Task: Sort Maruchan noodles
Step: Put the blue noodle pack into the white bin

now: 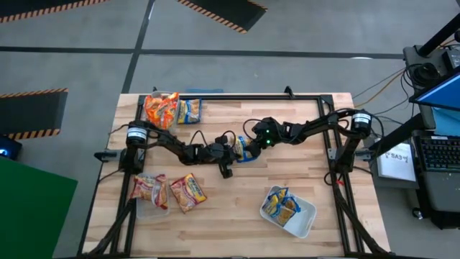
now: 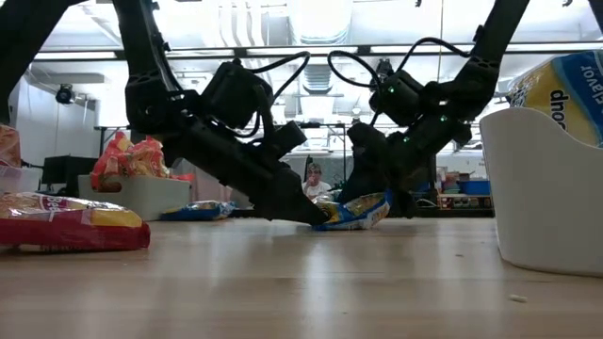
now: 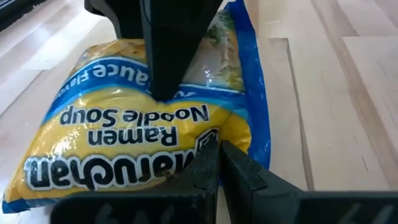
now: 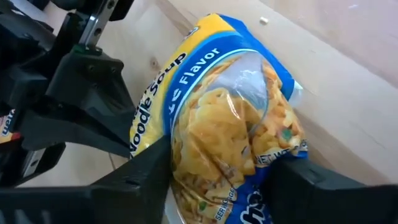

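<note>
blue packet: a blue-and-yellow maruchan ramen packet lies at the middle of the table, between the two grippers.
right gripper: the right gripper is down over the packet; its fingers stand partly spread, one on each side of the packet, straddling its clear window end. firm contact on both sides cannot be told.
left gripper: the left gripper is lowered to the table at the packet's near edge; its fingers are pressed together, tips touching the packet's printed face, with nothing between them.
other packets: orange and red packets fill a tub at the far left corner, with a blue one just beside them; two red-orange packets lie at the near left, one on a tub; blue packets lie in a white tub at the near right.
high view only: shows both arms meeting at the table's middle and all the tubs.
low view only: shows the packet resting on the table, slightly raised at one end under the right gripper.
left wrist view only: shows the packet's lettering and a dark finger of the other arm on it.
</note>
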Motion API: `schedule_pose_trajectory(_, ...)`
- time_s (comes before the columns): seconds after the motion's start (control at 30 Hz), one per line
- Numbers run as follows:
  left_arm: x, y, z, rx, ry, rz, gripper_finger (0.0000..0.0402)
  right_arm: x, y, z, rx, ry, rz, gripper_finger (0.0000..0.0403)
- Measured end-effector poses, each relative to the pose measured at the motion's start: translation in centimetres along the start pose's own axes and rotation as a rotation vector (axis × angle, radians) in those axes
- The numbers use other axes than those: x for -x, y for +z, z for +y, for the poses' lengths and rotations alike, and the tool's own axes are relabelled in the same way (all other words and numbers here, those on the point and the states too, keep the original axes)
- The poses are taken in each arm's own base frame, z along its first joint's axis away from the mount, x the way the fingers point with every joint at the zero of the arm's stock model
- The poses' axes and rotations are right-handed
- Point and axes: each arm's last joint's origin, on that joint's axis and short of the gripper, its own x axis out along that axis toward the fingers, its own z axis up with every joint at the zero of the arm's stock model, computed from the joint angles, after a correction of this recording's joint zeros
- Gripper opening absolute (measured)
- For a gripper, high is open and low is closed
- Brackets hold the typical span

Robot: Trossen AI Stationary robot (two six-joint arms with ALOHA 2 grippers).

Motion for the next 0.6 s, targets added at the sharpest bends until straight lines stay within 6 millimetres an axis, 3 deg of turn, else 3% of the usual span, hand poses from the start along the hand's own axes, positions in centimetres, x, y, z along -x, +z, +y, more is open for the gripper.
schedule_pose_trajectory(0.6, 0.0, 0.1, 0.0, 0.005, 0.001, -0.002, 0.0000, 1.2, 0.6, 0.8, 0.029, 0.018, -0.024, 0.0064)
